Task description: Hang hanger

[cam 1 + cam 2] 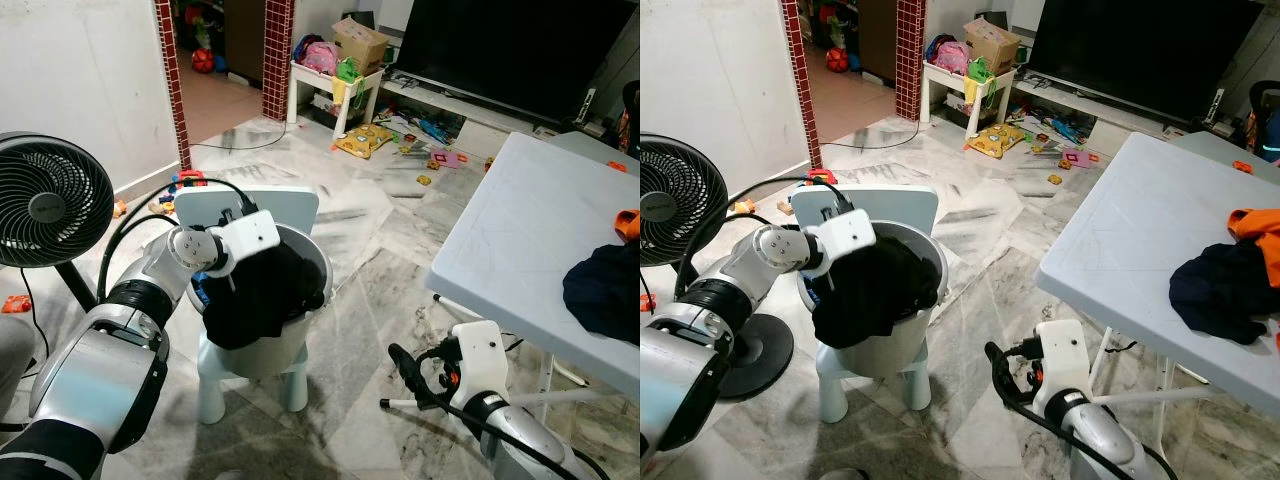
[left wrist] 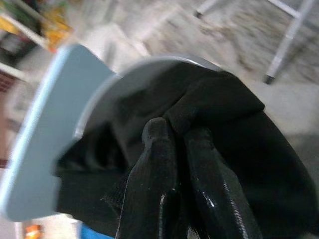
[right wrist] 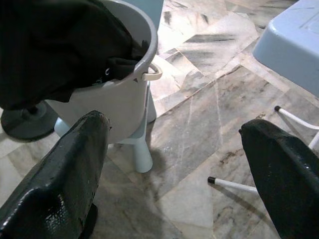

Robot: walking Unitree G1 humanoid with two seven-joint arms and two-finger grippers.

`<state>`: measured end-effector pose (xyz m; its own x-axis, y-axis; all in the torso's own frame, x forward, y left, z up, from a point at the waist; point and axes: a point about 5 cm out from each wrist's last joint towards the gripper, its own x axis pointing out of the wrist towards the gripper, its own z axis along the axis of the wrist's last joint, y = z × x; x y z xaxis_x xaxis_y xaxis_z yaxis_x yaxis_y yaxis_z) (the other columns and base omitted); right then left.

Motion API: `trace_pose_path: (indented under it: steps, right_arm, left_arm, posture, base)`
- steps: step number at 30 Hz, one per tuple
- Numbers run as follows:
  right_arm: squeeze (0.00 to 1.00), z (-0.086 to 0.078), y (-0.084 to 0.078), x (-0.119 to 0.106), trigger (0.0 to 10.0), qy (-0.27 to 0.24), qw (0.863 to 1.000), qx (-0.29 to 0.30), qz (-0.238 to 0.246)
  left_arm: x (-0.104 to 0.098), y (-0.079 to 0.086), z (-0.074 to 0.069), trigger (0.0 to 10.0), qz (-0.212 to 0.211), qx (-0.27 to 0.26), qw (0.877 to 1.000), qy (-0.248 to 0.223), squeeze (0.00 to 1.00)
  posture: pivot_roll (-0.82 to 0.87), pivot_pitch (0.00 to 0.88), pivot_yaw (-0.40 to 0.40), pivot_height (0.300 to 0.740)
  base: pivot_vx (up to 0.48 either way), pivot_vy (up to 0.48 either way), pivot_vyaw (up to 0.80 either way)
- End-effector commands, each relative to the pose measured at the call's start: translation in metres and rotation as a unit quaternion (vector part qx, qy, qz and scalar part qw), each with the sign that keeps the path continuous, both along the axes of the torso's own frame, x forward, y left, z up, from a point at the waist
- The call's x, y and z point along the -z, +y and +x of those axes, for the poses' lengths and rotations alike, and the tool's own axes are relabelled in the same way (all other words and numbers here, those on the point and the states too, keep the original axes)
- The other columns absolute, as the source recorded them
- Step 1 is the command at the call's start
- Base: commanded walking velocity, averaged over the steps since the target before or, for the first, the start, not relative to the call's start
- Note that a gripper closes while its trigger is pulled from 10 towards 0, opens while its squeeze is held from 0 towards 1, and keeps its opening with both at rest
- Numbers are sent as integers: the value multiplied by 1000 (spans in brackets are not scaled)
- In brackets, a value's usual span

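Observation:
A black garment (image 1: pixel 262 298) bulges out of a pale grey bucket (image 1: pixel 268 357) that stands on a small light-blue chair (image 1: pixel 252 203). My left gripper (image 2: pixel 177 133) reaches down into the bucket and is shut on a fold of the black cloth. Its fingertips are buried in the fabric in the eye views. My right gripper (image 3: pixel 174 127) hangs low over the marble floor, right of the bucket, open with nothing between its fingers. A second dark garment (image 1: pixel 605 290) lies on the white table (image 1: pixel 520 215) at the right.
A black standing fan (image 1: pixel 45 200) is close on my left. The table's thin white legs (image 3: pixel 299 119) stand near my right gripper. Toys (image 1: pixel 365 140) litter the floor toward the TV stand. An orange item (image 1: pixel 627 222) lies on the table.

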<state>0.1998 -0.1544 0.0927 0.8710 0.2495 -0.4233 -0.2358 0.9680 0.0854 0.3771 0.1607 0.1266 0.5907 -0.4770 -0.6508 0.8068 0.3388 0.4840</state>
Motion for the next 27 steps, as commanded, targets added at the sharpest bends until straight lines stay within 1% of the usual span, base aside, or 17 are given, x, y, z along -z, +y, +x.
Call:
trace_pose_path:
  steps: [1, 2, 3, 4, 7, 8, 13, 14, 15, 16, 19, 21, 22, 23, 25, 26, 27]
  right_arm:
    - [0, -2, -1, -3, 10000, 1, 1000, 1, -7]
    - [0, -3, -1, -3, 10000, 2, 1000, 2, -8]
    - [0, -3, -1, -3, 10000, 4, 1000, 2, -8]
    - [0, -5, -2, -3, 10000, 5, 1000, 2, -10]
    - [0, -7, -3, -4, 10000, 6, 1000, 4, -11]
    - [0, -7, -3, -4, 10000, 7, 1000, 5, -12]
    - [0, -7, -2, -5, 10000, 6, 1000, 5, -12]
    - [0, -7, -2, -5, 10000, 6, 1000, 5, -11]
    - [0, -7, -2, -5, 10000, 6, 1000, 4, -11]
    - [0, -7, -1, -5, 10000, 6, 1000, 3, -11]
    - [0, -7, -1, -5, 10000, 6, 1000, 1, -11]
    - [0, -6, -1, -5, 10000, 5, 1000, 1, -12]
    - [0, -5, -1, -5, 10000, 4, 1000, 1, -12]
    - [0, -5, 0, -5, 10000, 3, 1000, 1, -12]
    - [0, -4, 0, -6, 10000, 2, 1000, 1, -12]
    - [0, -4, 0, -6, 10000, 1, 1000, 1, -12]
    - [0, -4, 0, -6, 10000, 1, 1000, 1, -12]
  left_arm:
    - [10, 1, -5, 6667, 14, 3, 999, 39, 0]
    - [11, 2, -6, 6667, 17, 2, 999, 44, 0]
    - [13, 2, -6, 9490, 17, 1, 999, 49, 0]
    - [14, 2, -6, 10000, 7, -14, 999, 48, 0]
    - [17, 0, -5, 10000, -14, -51, 998, 37, 0]
    - [17, 0, -3, 10000, -21, -70, 997, 25, 90]
    - [14, 5, 1, 10000, -35, -118, 992, -2, 59]
    - [13, 5, 1, 10000, -45, -123, 991, -1, 161]
    - [12, 5, 2, 10000, -61, -130, 990, -1, 1000]
    - [9, 4, 3, 10000, -84, -137, 987, 0, 1000]
    - [7, 3, 4, 10000, -99, -143, 985, 2, 1000]
    - [0, -4, 8, 10000, -199, -188, 962, 19, 1000]
    - [-1, -6, 9, 10000, -226, -200, 953, 24, 1000]
    - [-5, -8, 11, 10000, -266, -220, 938, 29, 1000]
    - [-8, -10, 13, 10000, -312, -244, 918, 34, 1000]
    - [-11, -11, 15, 10000, -340, -261, 903, 36, 1000]
    - [-11, -11, 15, 10000, -342, -264, 901, 34, 1000]
  posture:
    - [56, 0, -89, 740]
    - [56, 0, -89, 740]
    - [54, 0, -89, 740]
    - [45, 0, -89, 740]
    - [41, 0, -89, 740]
    - [41, 0, -89, 740]
    - [41, 0, -90, 740]
    - [43, 0, -91, 740]
    - [43, 0, -90, 740]
    - [45, 0, -91, 740]
    - [49, 0, -91, 740]
    - [50, 0, -90, 740]
    - [50, 0, -90, 740]
    - [52, 0, -89, 740]
    - [54, 0, -88, 740]
    - [54, 0, -88, 740]
    - [54, 0, -88, 740]
  base:
    - [0, 0, 0]
    - [0, 0, 0]
    - [0, 0, 0]
    - [0, 0, 0]
    - [0, 0, 0]
    - [0, 0, 0]
    - [0, 0, 0]
    - [0, 0, 0]
    - [0, 0, 0]
    - [0, 0, 0]
    - [0, 0, 0]
    - [0, 0, 0]
    - [0, 0, 0]
    - [0, 0, 0]
    - [0, 0, 0]
    - [0, 0, 0]
    - [0, 0, 0]
